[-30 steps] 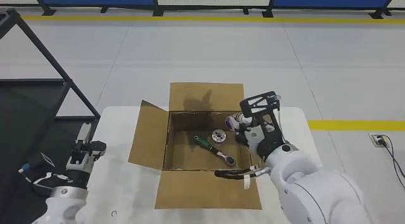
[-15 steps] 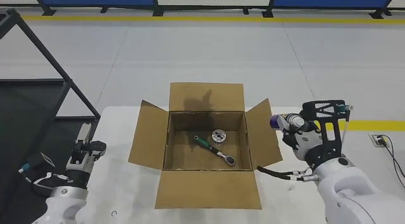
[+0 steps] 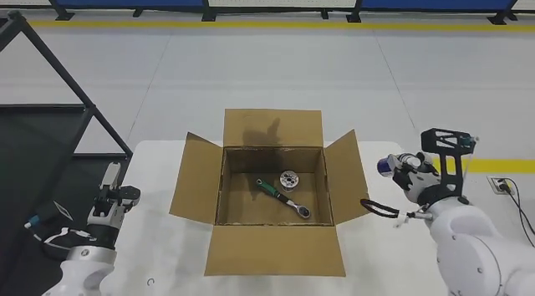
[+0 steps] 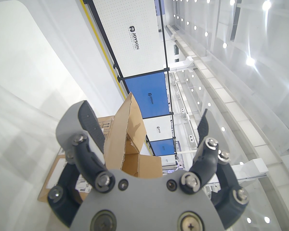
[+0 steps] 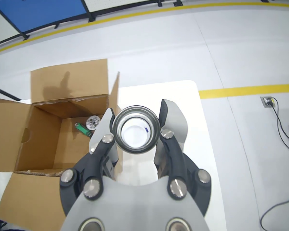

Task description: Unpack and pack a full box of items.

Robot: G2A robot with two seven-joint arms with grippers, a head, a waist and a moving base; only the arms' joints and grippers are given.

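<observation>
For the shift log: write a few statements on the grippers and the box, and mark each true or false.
1. The right gripper is shut on a round metal part. True.
2. That part hangs over the inside of the cardboard box. False: it is over the white table, beside the box.
3. The left gripper is shut. False: it is open and holds nothing.
4. A ratchet wrench lies in the box. True.

I've got a brand logo on the white panel (image 4: 125, 25) and the blue panel (image 4: 144, 102). The box (image 4: 132, 126) has arrow marks and a barcode sticker (image 4: 83, 185), too tiny to read.
</observation>
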